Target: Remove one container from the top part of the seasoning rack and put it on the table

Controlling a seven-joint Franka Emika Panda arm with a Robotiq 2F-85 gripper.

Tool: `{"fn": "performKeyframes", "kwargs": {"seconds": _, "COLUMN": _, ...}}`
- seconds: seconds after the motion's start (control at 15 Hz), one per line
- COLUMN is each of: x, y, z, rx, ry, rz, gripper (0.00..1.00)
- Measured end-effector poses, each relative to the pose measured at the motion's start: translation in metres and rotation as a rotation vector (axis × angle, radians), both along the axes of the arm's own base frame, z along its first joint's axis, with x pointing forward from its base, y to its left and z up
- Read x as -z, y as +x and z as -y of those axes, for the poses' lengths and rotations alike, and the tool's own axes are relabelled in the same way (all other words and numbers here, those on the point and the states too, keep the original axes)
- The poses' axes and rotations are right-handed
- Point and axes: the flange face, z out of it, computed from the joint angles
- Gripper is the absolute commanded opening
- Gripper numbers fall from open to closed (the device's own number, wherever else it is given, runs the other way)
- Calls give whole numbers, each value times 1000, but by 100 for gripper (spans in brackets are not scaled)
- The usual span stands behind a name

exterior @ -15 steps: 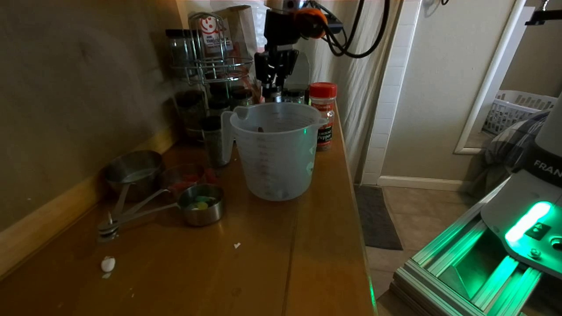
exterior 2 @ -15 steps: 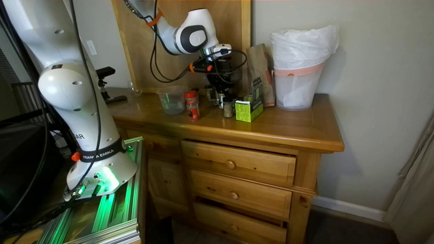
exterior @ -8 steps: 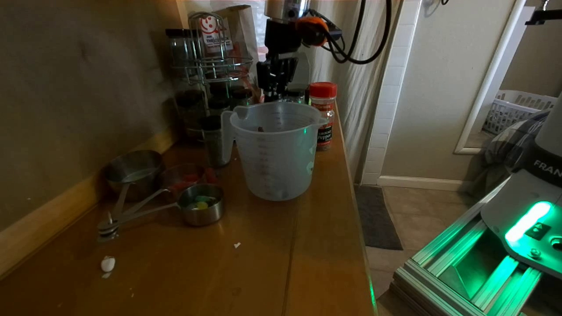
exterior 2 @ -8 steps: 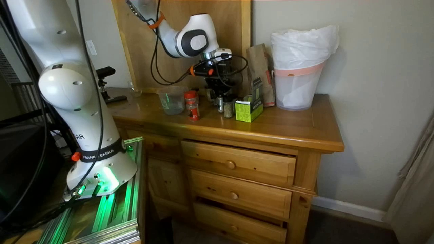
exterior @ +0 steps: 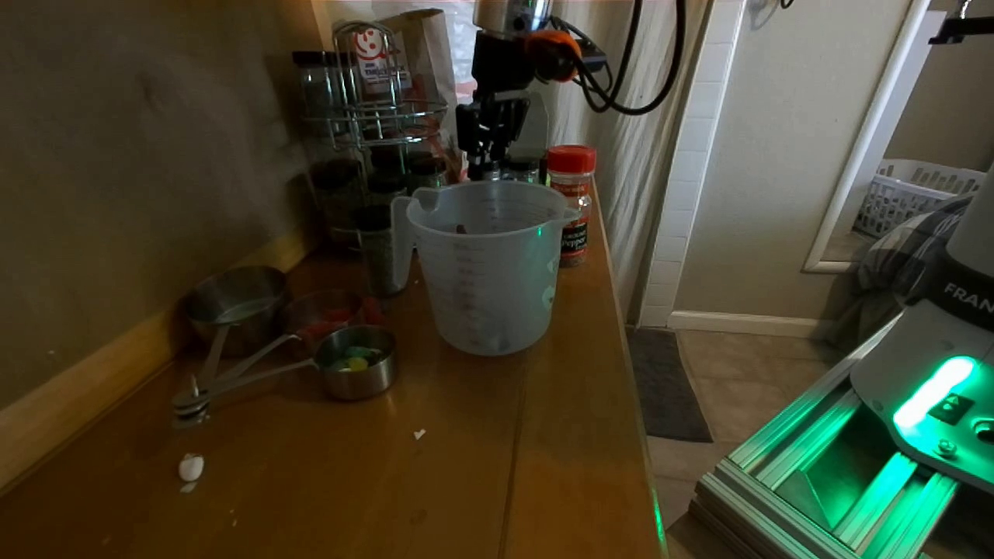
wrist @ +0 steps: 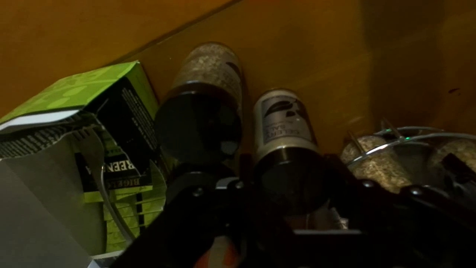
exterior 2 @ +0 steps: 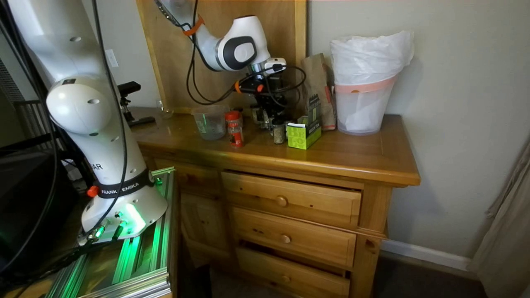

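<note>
Fingers [wrist: 336,173] appear clamped on dark lid [wrist: 290,180] of small pale-labelled glass jar [wrist: 285,123], likely so base lands first on brown wooden table [exterior: 435,489]; contact unclear. Silvery wire tiered rack [exterior: 388,118]: left of jar, in an exterior view.

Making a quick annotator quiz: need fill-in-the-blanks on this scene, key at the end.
In an exterior view, the pepper has a ____ lid.
In the wrist view, the jar at the gripper is labelled ____ salt.
There, a metal ____ is in the green box.
In an exterior view, of the rack and the jug, the ____ stands nearer the camera.
Key: red; celery; fork; jug.
</note>
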Motion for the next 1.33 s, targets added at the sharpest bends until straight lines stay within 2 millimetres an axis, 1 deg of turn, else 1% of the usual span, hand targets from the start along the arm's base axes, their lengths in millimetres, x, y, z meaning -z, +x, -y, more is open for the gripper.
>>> {"fn": "performKeyframes", "kwargs": {"seconds": 0.2, "x": 2, "y": 0, "z": 3, "rx": -2, "ry": -8, "rz": -6, "gripper": 24}}
{"fn": "performKeyframes", "kwargs": {"seconds": 0.27, "x": 3, "y": 0, "z": 3, "rx": -2, "ry": -11, "rz": -13, "gripper": 55}}
{"fn": "performKeyframes", "kwargs": {"seconds": 0.33, "x": 4, "y": -1, "z": 3, "rx": -3, "ry": -14, "rz": -19, "gripper": 76}}
{"fn": "performKeyframes", "kwargs": {"seconds": 0.4, "x": 4, "y": -1, "z": 3, "rx": -3, "ry": -15, "rz": -22, "gripper": 81}}
{"fn": "performKeyframes", "kwargs": {"seconds": 0.53, "x": 6, "y": -1, "z": 3, "rx": -4, "ry": -18, "rz": -29, "gripper": 96}}
{"fn": "performKeyframes", "kwargs": {"seconds": 0.6, "x": 6, "y": -1, "z": 3, "rx": -4, "ry": -18, "rz": -29, "gripper": 99}}
{"fn": "performKeyframes", "kwargs": {"seconds": 0.67, "x": 6, "y": -1, "z": 3, "rx": -4, "ry": -18, "rz": -29, "gripper": 100}}
{"fn": "performKeyframes", "kwargs": {"seconds": 1.07, "x": 5, "y": -1, "z": 1, "rx": -3, "ry": -12, "rz": -26, "gripper": 100}}
{"fn": "performKeyframes", "kwargs": {"seconds": 1.33, "x": -1, "y": -2, "z": -6, "rx": -2, "ry": 14, "rz": -19, "gripper": 100}}
